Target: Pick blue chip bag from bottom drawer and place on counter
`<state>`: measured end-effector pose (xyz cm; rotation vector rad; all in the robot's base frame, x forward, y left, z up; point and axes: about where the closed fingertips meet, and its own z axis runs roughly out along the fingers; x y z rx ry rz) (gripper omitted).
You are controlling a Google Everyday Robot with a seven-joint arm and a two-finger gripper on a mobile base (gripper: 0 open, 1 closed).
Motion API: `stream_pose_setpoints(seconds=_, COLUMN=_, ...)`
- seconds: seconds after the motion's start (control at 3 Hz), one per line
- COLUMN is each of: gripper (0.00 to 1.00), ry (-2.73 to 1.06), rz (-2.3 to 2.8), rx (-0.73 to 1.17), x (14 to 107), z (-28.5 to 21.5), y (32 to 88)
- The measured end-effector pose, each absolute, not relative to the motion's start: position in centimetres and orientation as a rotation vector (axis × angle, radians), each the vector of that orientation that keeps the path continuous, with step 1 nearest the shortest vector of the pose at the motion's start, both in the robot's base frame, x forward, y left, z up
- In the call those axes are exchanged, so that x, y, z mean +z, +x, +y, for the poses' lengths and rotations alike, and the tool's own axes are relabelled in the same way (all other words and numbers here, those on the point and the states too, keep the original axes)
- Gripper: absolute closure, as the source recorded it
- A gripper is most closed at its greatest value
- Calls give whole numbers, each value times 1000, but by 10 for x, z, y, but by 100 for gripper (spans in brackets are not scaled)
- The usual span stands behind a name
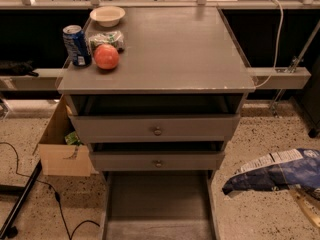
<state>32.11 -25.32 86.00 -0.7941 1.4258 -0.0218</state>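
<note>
The gripper (305,206) is showing at the lower right edge; it is gripping the bag. Just above, the blue chip bag (275,174) is stretching left-right, tip pointing toward the open bottom drawer (157,204). An apple (106,57), can (76,45), packet (106,38) and bowl (107,15) are crowding the counter (170,49) at its left.

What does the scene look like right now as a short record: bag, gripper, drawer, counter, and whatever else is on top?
blue chip bag: outside the drawer, low at the right of the cabinet
gripper: bottom right corner, just under the bag
bottom drawer: pulled open, bag not in it
counter: bag not yet on it
counter, back left: soda can, red fruit, green-and-white packet, bowl
floor, left: cardboard box
</note>
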Motion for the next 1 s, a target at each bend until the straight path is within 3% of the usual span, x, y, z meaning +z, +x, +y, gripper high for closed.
stream_pose_setpoints(seconds=0.33, gripper=100, ry=-809, rz=1401, rx=-30, x=872, z=-247, y=331)
stream_pose_setpoints(seconds=1.0, gripper=100, ry=-919, rz=1347, rx=-39, x=912, z=-212, y=406)
